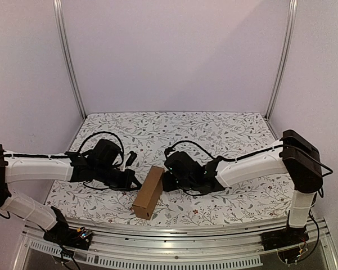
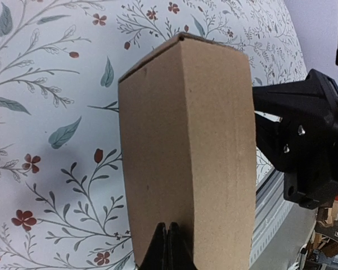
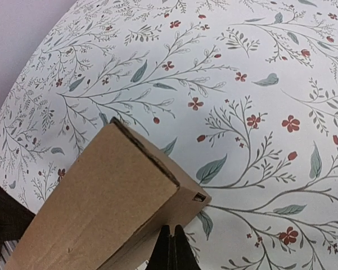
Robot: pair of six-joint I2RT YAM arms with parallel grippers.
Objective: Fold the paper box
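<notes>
Floral-clothed table [image 1: 225, 129] holds one paper box [image 1: 148, 192], folded shut, standing tilted between the grippers. Two grippers flank it: left gripper [image 2: 167, 228] and right gripper [image 3: 172, 230], both pressed together, tips at its sides. One pale wall [image 1: 174, 56] stands beyond.
</notes>
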